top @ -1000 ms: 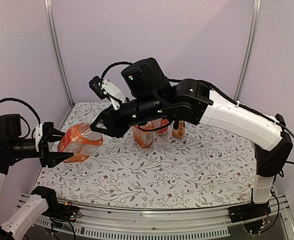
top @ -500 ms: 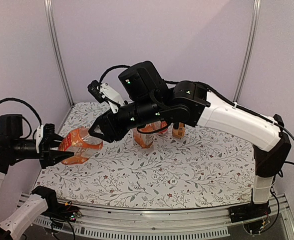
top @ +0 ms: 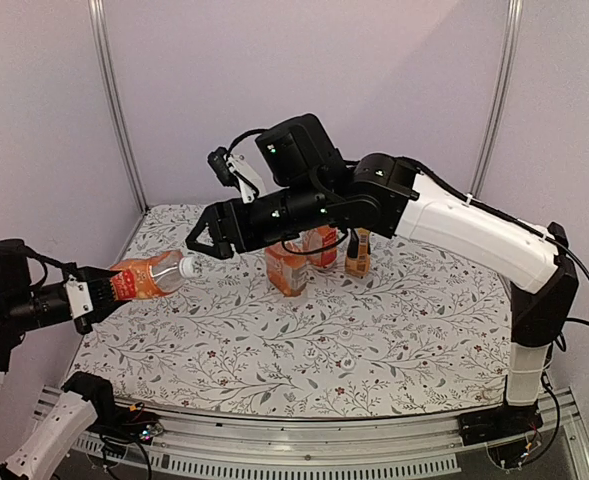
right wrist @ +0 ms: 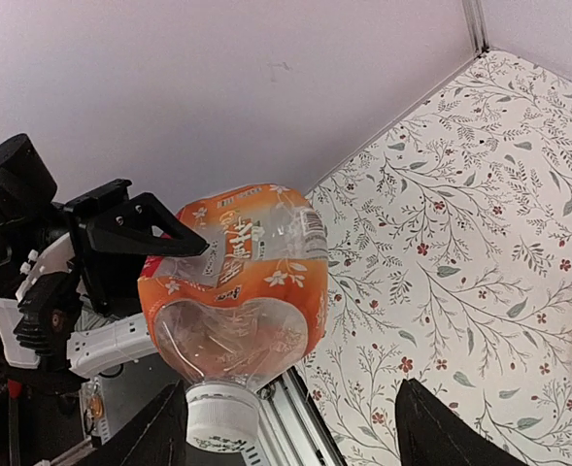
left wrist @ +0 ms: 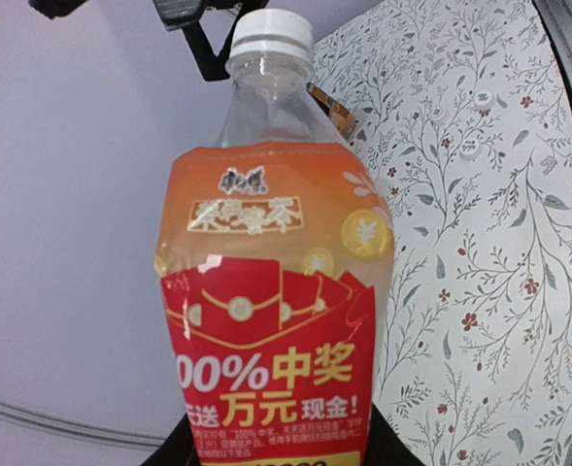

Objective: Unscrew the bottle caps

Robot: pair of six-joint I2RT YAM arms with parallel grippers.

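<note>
A squat clear bottle [top: 142, 279] with an orange label lies nearly level above the table's left edge, with my left gripper [top: 102, 292] shut round its base end. Its white cap [top: 188, 267] points right, toward my right gripper [top: 202, 245], which stands open just above and beyond the cap. The left wrist view shows the label [left wrist: 266, 320] filling the frame and the cap [left wrist: 271, 32] on top. From the right wrist the cap [right wrist: 222, 417] sits beside one finger [right wrist: 154, 437] of the open right gripper [right wrist: 295, 439], untouched by the other finger.
Three more orange bottles stand at the back middle of the floral table [top: 374, 330]: a squat one [top: 287, 268], another [top: 322, 245] behind it, and a slim one [top: 358, 255]. A metal rail [top: 324, 440] runs along the near edge.
My left gripper closed on the bottle and shifted it slightly. My right gripper let go of the cap, opened, and moved slightly away.
</note>
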